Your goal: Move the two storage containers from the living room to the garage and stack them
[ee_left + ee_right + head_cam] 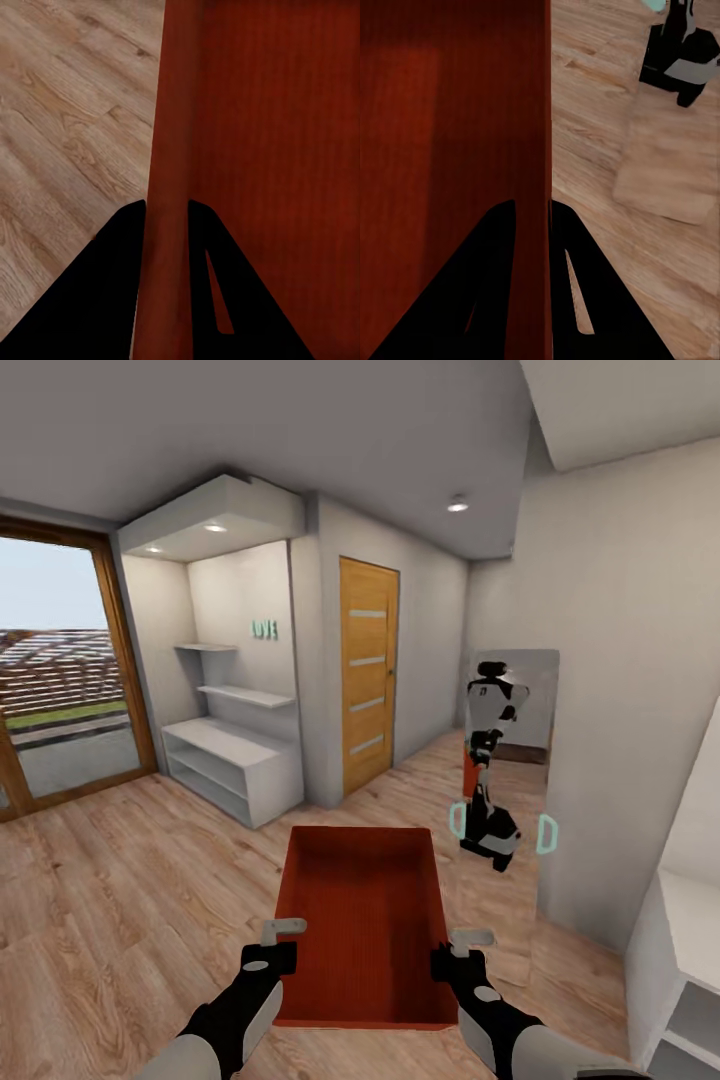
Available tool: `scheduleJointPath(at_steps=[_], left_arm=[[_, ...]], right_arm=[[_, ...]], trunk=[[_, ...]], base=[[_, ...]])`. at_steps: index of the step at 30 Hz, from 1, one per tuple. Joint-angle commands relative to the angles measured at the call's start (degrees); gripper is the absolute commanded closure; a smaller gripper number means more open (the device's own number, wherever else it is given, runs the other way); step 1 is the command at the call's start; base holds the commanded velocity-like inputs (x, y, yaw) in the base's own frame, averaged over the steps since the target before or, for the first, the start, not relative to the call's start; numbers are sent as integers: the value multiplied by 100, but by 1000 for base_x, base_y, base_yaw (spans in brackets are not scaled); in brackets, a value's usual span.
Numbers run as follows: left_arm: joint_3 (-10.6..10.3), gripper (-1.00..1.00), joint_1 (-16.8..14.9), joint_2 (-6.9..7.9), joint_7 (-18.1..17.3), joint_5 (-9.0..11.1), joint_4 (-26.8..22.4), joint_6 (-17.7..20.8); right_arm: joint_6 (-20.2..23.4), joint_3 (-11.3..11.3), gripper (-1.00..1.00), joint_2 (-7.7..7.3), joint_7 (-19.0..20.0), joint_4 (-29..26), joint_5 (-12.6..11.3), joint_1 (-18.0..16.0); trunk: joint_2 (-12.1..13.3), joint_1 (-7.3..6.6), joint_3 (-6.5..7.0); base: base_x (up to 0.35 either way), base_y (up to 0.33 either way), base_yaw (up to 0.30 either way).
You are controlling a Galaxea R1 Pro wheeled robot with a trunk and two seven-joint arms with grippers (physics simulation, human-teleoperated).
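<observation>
My left jaws point(166, 225) are pinching the left side wall of the storage container point(365, 920), one finger inside and one outside; my right jaws point(531, 221) clamp the opposite wall the same way. The bin hangs level between both arms, out in front of my trunk, above the light wood floor point(130, 880). I judge this the carrying step: I'm in the house, not the garage. Ahead stands an orange door point(368, 675) with glass slits, and a wall mirror point(510, 800) to its right. Next I'd drive toward that door, holding both grips even so the bin doesn't twist.
</observation>
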Motion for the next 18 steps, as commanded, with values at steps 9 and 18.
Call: scheduleJointPath(at_steps=[9, 18], left_arm=[[443, 100, -6, 105, 66, 86, 5, 36], [443, 100, -9, 102, 66, 85, 5, 36]], right_arm=[[-178, 171, 100, -47, 15, -10, 44, 1], [-174, 171, 100, -47, 15, -10, 44, 1]], trunk=[[-3, 5, -1], [-3, 5, -1]], base=[[322, 0, 224], [322, 0, 228]])
